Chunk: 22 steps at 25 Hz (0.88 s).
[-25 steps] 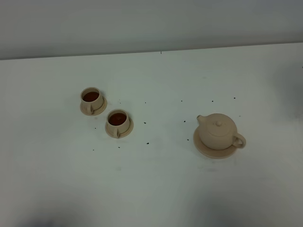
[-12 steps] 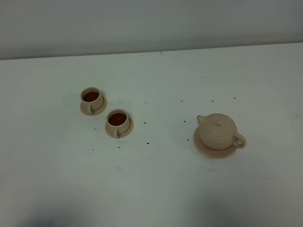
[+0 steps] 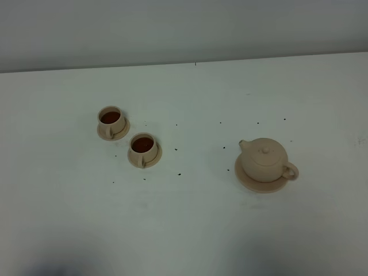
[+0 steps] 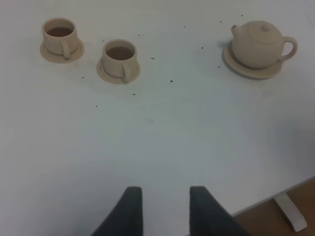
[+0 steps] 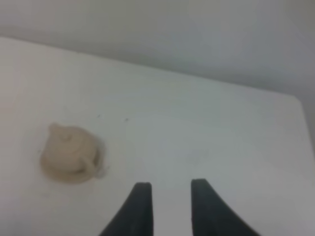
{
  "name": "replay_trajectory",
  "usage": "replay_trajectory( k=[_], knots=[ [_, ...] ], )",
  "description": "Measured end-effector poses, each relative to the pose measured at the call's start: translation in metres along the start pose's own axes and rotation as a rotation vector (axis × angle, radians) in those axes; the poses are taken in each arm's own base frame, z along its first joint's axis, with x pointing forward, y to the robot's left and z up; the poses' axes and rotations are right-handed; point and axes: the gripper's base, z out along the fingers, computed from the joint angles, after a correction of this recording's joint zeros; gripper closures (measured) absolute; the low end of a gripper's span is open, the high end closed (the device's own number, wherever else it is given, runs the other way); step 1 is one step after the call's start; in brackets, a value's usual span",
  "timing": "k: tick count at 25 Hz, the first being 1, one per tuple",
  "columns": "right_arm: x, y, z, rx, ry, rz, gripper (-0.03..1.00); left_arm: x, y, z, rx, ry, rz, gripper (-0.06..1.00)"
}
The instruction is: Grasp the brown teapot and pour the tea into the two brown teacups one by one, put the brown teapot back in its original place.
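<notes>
Teaware sat spread across the white worktop in the high view. The squat, round, pale beige clay teapot, with its knobbed lid, stood upright on a flat round pale beige saucer slightly wider than itself, at about four o'clock from the middle of the worktop. Its short spout pointed towards ten o'clock and its loop handle towards four o'clock.

Well apart from it, at about nine o'clock from the teapot, stood two small pale beige cups with side handles. The farther cup and the nearer cup each rested on its own little round beige saucer, and the two saucers lay just beside each other. Both cups held reddish-brown tea. Small dark specks dotted the worktop between the cups and the teapot.

Neither arm appeared in the high view. The left gripper showed in its wrist view with dark fingers parted and nothing between them, well apart from the cups and teapot. The right gripper likewise hung with fingers spread and empty, the teapot well off to one side.
</notes>
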Motion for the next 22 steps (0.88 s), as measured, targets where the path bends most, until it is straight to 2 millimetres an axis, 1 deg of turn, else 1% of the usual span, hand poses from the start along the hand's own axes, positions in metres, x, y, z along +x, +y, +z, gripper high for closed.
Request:
replay_trajectory(
  k=[3, 6, 8, 10, 14, 18, 22],
  knots=[
    [0.025, 0.008, -0.003, -0.073, -0.001, 0.003, 0.76, 0.0, 0.0, 0.0, 0.0, 0.0, 0.0, 0.69],
    [0.052, 0.015, -0.001, -0.111, -0.034, 0.026, 0.76, 0.0, 0.0, 0.0, 0.0, 0.0, 0.0, 0.69],
    [0.067, 0.02, 0.005, -0.102, -0.06, 0.051, 0.76, 0.0, 0.0, 0.0, 0.0, 0.0, 0.0, 0.69],
    [0.08, 0.027, 0.017, -0.062, -0.028, 0.089, 0.76, 0.0, 0.0, 0.0, 0.0, 0.0, 0.0, 0.69],
    [0.096, 0.037, 0.04, 0.006, 0.052, 0.154, 0.76, 0.0, 0.0, 0.0, 0.0, 0.0, 0.0, 0.69],
    [0.104, 0.043, 0.053, 0.004, 0.088, 0.162, 0.76, 0.0, 0.0, 0.0, 0.0, 0.0, 0.0, 0.69],
    [0.11, 0.041, 0.058, 0.08, 0.131, 0.179, 0.76, 0.0, 0.0, 0.0, 0.0, 0.0, 0.0, 0.69]
  ],
)
